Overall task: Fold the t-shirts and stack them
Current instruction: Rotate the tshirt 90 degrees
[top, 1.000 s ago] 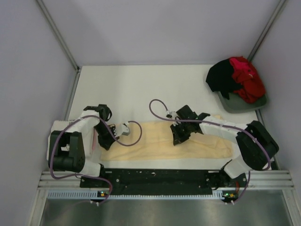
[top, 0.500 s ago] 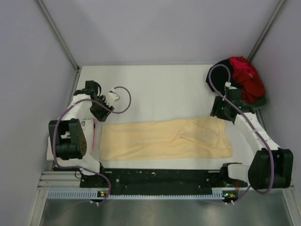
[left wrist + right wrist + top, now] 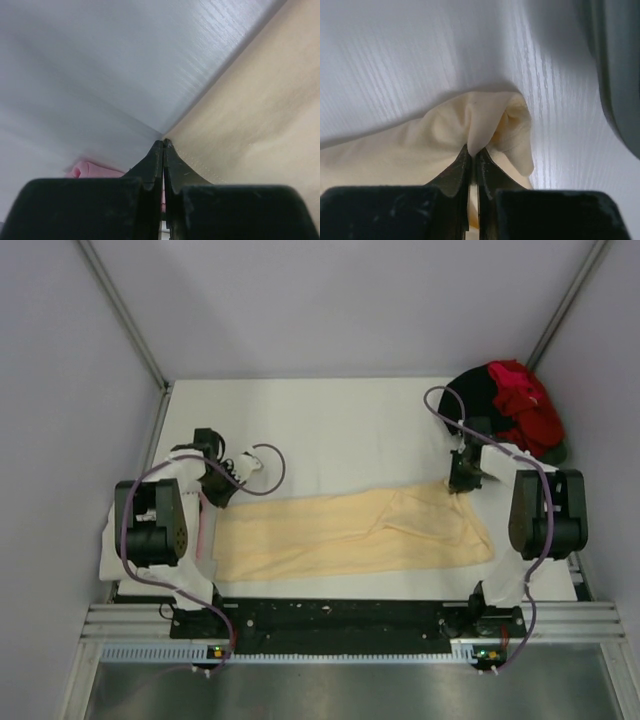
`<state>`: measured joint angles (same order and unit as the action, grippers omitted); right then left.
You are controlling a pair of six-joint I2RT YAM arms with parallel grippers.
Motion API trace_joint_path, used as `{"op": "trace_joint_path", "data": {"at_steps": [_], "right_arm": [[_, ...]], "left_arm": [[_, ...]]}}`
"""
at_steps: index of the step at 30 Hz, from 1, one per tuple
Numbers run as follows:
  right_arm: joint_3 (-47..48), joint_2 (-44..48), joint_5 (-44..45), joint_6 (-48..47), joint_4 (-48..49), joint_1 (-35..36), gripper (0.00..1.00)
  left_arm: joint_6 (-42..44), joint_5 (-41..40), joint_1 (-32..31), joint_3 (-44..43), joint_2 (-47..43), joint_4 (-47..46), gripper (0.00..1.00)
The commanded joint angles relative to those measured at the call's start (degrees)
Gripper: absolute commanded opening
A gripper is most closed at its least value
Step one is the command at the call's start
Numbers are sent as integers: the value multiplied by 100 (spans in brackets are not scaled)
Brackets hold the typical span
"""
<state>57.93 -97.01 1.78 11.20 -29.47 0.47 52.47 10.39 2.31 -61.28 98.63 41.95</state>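
A pale yellow t-shirt [image 3: 340, 535] lies flat as a long band across the near half of the white table [image 3: 330, 430]. At its far left corner my left gripper [image 3: 222, 492] is shut; in the left wrist view the closed tips [image 3: 163, 143] meet the very corner of the yellow cloth [image 3: 260, 110]. At the shirt's far right corner my right gripper [image 3: 462, 484] is also shut, its tips [image 3: 473, 150] pinching a raised fold of the yellow cloth [image 3: 420, 145]. A black t-shirt [image 3: 472, 392] and a red t-shirt [image 3: 525, 405] lie heaped at the back right.
The black and red heap rests on a grey tray [image 3: 617, 65] just right of my right gripper. White cloth [image 3: 106, 558] lies under the left arm, mostly hidden. A pink strip [image 3: 203, 530] [image 3: 82, 170] runs beside the shirt's left edge. Grey walls close in the table.
Both arms swung out from over the shirt to its far corners. Each gripper opened on the way and has closed again at a corner; the far right corner is now bunched up.
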Motion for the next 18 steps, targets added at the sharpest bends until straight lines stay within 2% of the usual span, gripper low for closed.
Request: {"op": "trace_joint_path", "data": {"at_steps": [1,7,12,16,18], "right_arm": [[639,-695,-467,-241,83,-29,0],[2281,-1731,-933,-434,-102,277,0],[4406,-3075,-1417,-611,-707,866,0],[6481,-4385,-1785,283,-1104,911,0],[7395,-4956,-2180,776,-991,946,9]], "left_arm": [[255,-265,94,475,-186,-21,0],[430,-450,218,967,-712,383,0],[861,-65,209,1424,-1301,1279,0],[1151,164,16,1846,-1793,1658,0],[1196,209,-369,2128,-2031,1658,0]]}}
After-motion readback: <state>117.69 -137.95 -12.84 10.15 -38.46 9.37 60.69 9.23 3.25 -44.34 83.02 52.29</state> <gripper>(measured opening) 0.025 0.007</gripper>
